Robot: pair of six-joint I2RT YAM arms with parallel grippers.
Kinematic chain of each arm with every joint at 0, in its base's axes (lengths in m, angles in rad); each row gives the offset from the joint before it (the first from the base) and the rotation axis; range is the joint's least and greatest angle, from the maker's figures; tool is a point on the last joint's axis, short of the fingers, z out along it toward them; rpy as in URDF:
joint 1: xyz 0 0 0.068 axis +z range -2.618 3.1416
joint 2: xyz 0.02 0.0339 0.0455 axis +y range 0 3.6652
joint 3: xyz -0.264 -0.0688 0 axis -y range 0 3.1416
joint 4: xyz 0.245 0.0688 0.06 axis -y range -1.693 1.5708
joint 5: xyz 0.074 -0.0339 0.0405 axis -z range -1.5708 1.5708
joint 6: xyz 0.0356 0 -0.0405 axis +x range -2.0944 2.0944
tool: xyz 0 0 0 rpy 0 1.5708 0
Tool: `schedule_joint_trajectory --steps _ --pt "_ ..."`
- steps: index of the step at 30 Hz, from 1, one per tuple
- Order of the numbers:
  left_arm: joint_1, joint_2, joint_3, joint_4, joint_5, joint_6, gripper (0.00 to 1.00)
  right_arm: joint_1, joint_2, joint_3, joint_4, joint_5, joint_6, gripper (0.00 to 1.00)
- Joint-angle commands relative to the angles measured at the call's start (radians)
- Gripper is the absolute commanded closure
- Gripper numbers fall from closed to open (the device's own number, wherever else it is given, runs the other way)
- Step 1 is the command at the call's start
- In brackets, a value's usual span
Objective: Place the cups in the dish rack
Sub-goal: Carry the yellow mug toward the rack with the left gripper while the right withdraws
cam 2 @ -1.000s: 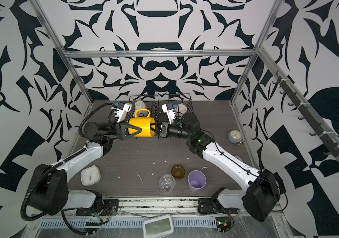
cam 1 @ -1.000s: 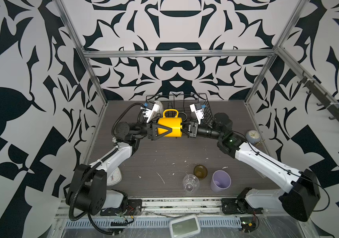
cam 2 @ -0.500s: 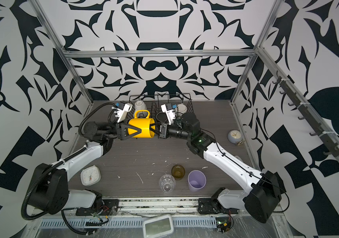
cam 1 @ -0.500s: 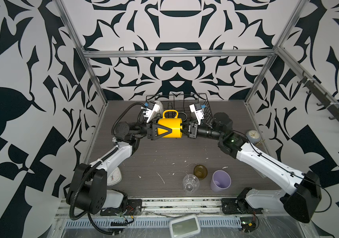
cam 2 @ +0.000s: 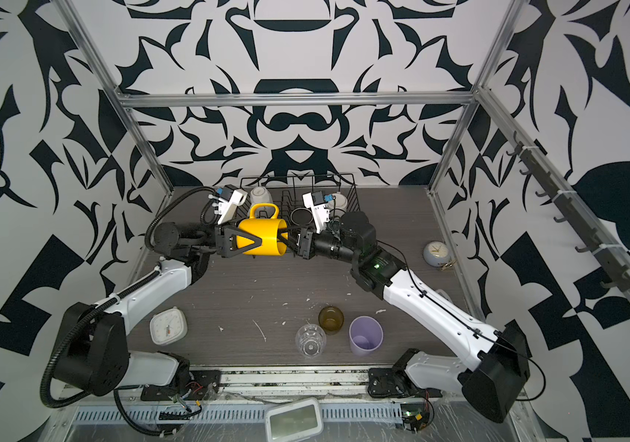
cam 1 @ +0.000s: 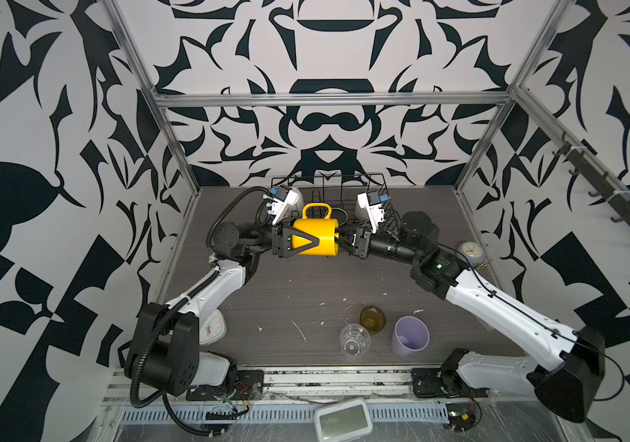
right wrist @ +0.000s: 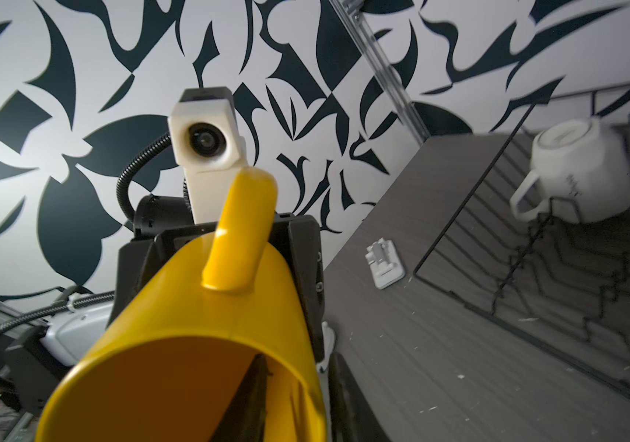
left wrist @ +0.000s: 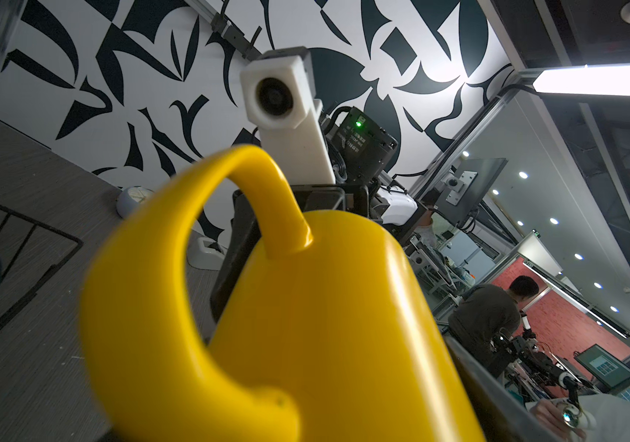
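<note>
Above dark tabletop, seemingly light, stiff yellow plastic mug is clamped round its body by left gripper; right gripper rim hold unclear.

The left arm and the right arm rose from the lower corners in both top views and met at upper middle, with the wrists level and facing each other. The left gripper clamped the body of the yellow mug, jaws wide. The right gripper stood with its jaws parted astride the mug's rim, one finger inside.
</note>
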Motion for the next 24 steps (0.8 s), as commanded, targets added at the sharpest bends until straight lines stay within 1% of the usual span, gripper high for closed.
schedule_joint_trajectory --steps 1,4,6,7,8,9,10,12,13,14,15,16,17,20,22,24 --pt "0.024 -0.023 0.041 0.047 -0.018 -0.026 1.00 0.002 -0.045 0.025 0.012 0.046 -0.032 0.60" --pt "0.067 -0.029 0.046 0.013 -0.026 -0.024 1.00 0.001 -0.077 0.021 -0.055 0.096 -0.054 0.52" --pt "0.110 -0.036 0.052 -0.028 -0.034 -0.020 1.00 0.000 -0.111 0.015 -0.115 0.149 -0.080 0.48" --pt "0.132 -0.043 0.055 -0.061 -0.036 -0.009 1.00 0.001 -0.130 0.011 -0.147 0.181 -0.092 0.46" --pt "0.153 -0.052 0.059 -0.117 -0.040 0.014 1.00 0.000 -0.150 0.007 -0.184 0.217 -0.099 0.41" --pt "0.167 -0.062 0.066 -0.190 -0.046 0.052 1.00 -0.001 -0.167 0.004 -0.217 0.243 -0.105 0.38" --pt "0.180 -0.079 0.077 -0.317 -0.057 0.121 1.00 -0.001 -0.188 0.000 -0.250 0.277 -0.110 0.34" --pt "0.190 -0.135 0.114 -0.688 -0.107 0.338 1.00 -0.002 -0.223 -0.007 -0.310 0.333 -0.120 0.29" --pt "0.190 -0.164 0.160 -0.977 -0.165 0.518 1.00 -0.002 -0.242 -0.011 -0.338 0.361 -0.124 0.24" --pt "0.184 -0.185 0.228 -1.281 -0.261 0.720 1.00 -0.002 -0.260 -0.015 -0.366 0.392 -0.127 0.19" --pt "0.173 -0.192 0.291 -1.475 -0.356 0.851 1.00 -0.002 -0.273 -0.017 -0.390 0.417 -0.131 0.14" --pt "0.163 -0.188 0.348 -1.616 -0.447 0.936 1.00 -0.002 -0.288 -0.019 -0.415 0.443 -0.137 0.12" --pt "0.161 -0.179 0.389 -1.691 -0.501 0.954 1.00 -0.004 -0.303 -0.022 -0.437 0.468 -0.141 0.10" --pt "0.169 -0.135 0.465 -1.814 -0.604 0.927 1.00 -0.005 -0.334 -0.028 -0.492 0.529 -0.153 0.08" --pt "0.168 -0.087 0.510 -1.888 -0.663 0.918 1.00 -0.005 -0.345 -0.026 -0.527 0.559 -0.160 0.08" --pt "0.168 -0.057 0.537 -1.925 -0.717 0.890 1.00 -0.005 -0.356 -0.028 -0.546 0.569 -0.165 0.08"
